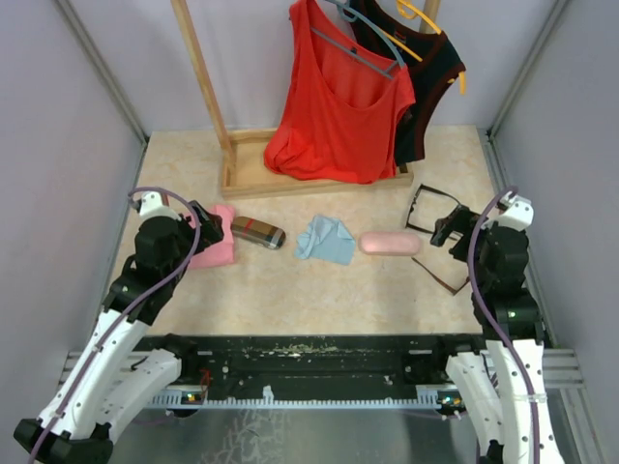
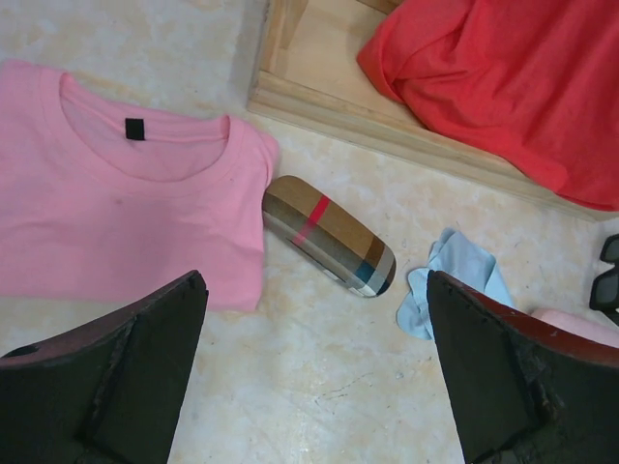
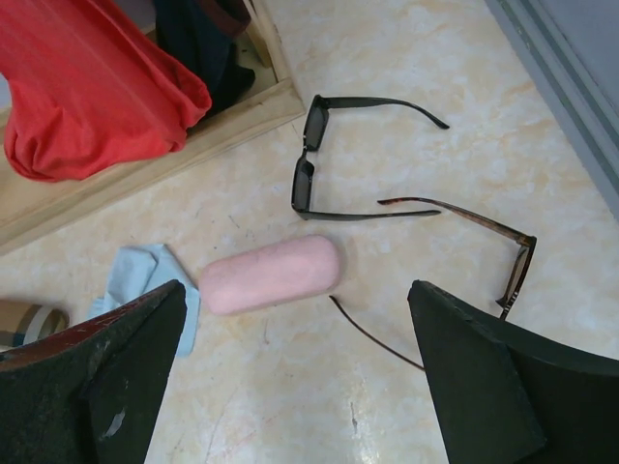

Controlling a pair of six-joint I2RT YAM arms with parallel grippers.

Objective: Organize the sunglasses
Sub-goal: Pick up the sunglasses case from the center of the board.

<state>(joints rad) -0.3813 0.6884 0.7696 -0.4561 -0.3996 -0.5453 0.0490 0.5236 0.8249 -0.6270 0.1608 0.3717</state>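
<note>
**Sunglasses not yet sorted: both pairs lie loose, both cases shut**

As far as the pictures show, nothing of the task is done. The black sunglasses (image 3: 303, 184) lie on the surface (image 1: 319, 300) in the upper middle of the right wrist view, arms unfolded and pointing toward the right edge. The brown sunglasses (image 3: 519, 266) lie just below and to the right of them, also unfolded, with one arm running down past the end of the pink case (image 3: 271, 275). Whether the two pairs touch cannot be told.

The pink case sits closed near the middle of that view, just below the black pair. The plaid case (image 2: 329, 235) lies closed in the middle of the left wrist view, beside a folded pink shirt (image 2: 116, 213), with a blue cloth (image 2: 455, 266) between the two cases.

The left jaws stand wide apart and hold nothing, above the surface near the plaid case. The right jaws stand wide apart too, empty, above the surface just below the sunglasses.

What seems left is everything: likely folding each pair, opening a case, and putting the glasses in.
</note>
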